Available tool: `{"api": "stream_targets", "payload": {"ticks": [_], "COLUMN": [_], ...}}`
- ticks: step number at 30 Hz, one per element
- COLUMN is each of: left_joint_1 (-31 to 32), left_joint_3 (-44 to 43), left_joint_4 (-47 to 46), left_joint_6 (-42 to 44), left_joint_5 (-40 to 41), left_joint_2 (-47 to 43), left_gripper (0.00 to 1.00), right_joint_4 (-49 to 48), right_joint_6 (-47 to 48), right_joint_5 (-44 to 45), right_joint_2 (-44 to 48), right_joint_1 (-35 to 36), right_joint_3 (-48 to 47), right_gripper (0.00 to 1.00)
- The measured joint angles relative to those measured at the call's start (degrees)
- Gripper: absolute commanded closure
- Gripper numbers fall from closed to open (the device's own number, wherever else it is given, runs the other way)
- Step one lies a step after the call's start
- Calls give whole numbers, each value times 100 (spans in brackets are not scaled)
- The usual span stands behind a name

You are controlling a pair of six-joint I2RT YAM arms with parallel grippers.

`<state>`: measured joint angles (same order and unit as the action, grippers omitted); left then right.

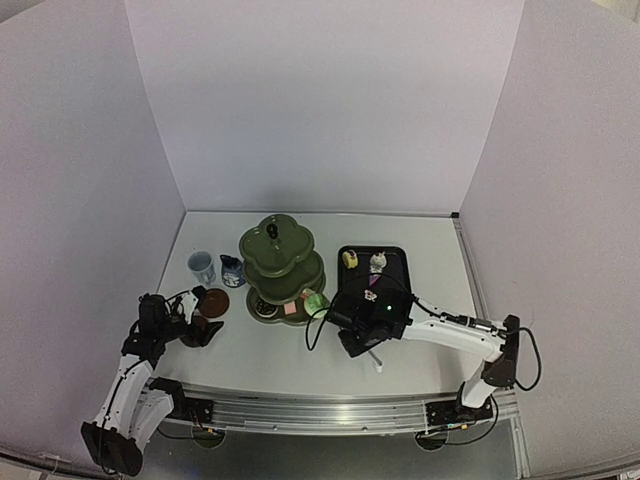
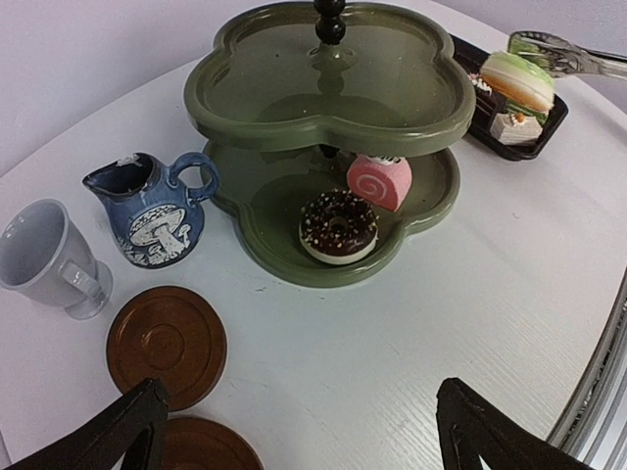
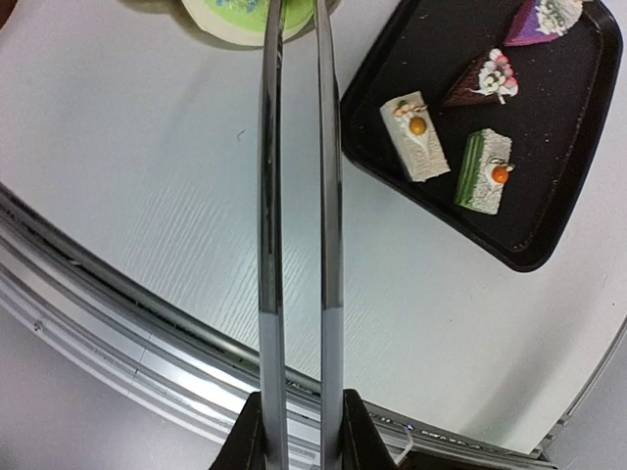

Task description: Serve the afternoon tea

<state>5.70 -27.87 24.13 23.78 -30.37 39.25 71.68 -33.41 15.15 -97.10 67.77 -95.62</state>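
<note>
The dark green three-tier stand stands mid-table. Its bottom tier holds a chocolate doughnut and a pink roll. The pale blue cup and dark blue jug stand to its left, with two brown saucers in front. My left gripper is open and empty, low over the table beside the saucers. My right gripper is shut on the metal tongs. The tongs pinch a green and white pastry, held just right of the stand.
The black tray lies right of the stand with several small pastries: a white slice, a green slice, a chocolate wedge. The table's metal front rail runs close below the tongs. White walls enclose three sides.
</note>
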Motion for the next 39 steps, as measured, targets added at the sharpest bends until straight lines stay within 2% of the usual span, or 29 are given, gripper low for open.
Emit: {"api": "stream_targets", "payload": {"ticks": [7,11,13,17,22,39], "left_joint_1": [-207,-313,-400,-494,-501,-501], "left_joint_3": [-282,-326,-326,-326,-326,-326], "left_joint_4": [554,696,690,686,683,641], "left_joint_6": [360,441,426,386,338,324], "left_joint_5": [219,331,352,438,643,754], "left_joint_2": [-257,-441,-498,-571,-618,-728], "left_gripper": [4,3,3,3,3,3], "right_joint_4": [74,47,-8,-353,-463,-1284], "right_joint_6": [77,428,705,1281,1667,2123], "right_joint_5": [-1,100,187,553,1140,2478], "right_joint_2": [-194,-998,-1633,-2882,-3844,-4839], "right_joint_1": [930,1286,1358,1380,1283,815], "right_joint_3": [-180,-1086,-1843,-3125,-3985,-4528], "right_gripper": [100,100,100,100,100,100]}}
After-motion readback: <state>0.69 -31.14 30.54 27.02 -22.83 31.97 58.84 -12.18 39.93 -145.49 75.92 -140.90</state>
